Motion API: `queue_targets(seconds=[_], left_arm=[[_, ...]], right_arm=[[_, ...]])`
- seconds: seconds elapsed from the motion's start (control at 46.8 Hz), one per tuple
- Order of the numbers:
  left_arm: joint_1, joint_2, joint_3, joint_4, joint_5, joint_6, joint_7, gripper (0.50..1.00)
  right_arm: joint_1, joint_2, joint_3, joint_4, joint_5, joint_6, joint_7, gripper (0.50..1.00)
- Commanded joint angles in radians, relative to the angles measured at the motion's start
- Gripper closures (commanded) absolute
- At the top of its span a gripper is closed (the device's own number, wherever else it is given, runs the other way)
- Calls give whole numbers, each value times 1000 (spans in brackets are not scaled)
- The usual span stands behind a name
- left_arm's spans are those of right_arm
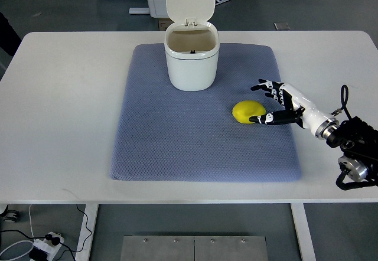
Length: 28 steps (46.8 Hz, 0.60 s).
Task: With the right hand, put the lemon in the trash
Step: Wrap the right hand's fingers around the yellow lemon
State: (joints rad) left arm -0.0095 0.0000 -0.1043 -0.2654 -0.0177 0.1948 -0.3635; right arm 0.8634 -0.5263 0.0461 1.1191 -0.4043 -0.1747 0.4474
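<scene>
One lemon (248, 112) lies on the blue-grey mat (177, 137), and we see it as a smooth, bright yellow oval with its longer side running left to right. It sits on the right half of the mat, in front of the white trash bin (191, 66) and to the right of it, well apart from the bin.

The bin stands upright near the far edge of the mat, and its lid (189, 2) is tilted back, so the mouth is open from above (the inside looks pale tan, but we cannot tell if something is in it). Between the lemon and the bin the mat is bare, and the left half of the mat is bare too, apart from the bin at its far end. The mat lies in the middle of the white table (59, 95), with wide free margins of table on the left and on the right. The right edge of the mat passes just under our wrist.

Our right hand (276, 103) comes in from the right side, low over the mat. The fingers (263, 86) are spread wide and they hold nothing. The thumb (263, 119) reaches to the near right side of the lemon and seems to touch it, while the other fingers point past the lemon on its far side, apart from it.
</scene>
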Motion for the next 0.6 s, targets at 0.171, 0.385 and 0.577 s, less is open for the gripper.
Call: queue_targets(seconds=[0.171,0.385,0.577], left_arm=[[0,0,0,0,-1,0,0,500],[0,0,0,0,1,0,0,500],[0,0,0,0,-1,0,0,500]], right_arm=[[-3,6,-18,-16,-7,-12,5,515],[-1,8,-38,-16,-8,-20,24,546],[-3,8,-40,-16,-10,-26,30,576]])
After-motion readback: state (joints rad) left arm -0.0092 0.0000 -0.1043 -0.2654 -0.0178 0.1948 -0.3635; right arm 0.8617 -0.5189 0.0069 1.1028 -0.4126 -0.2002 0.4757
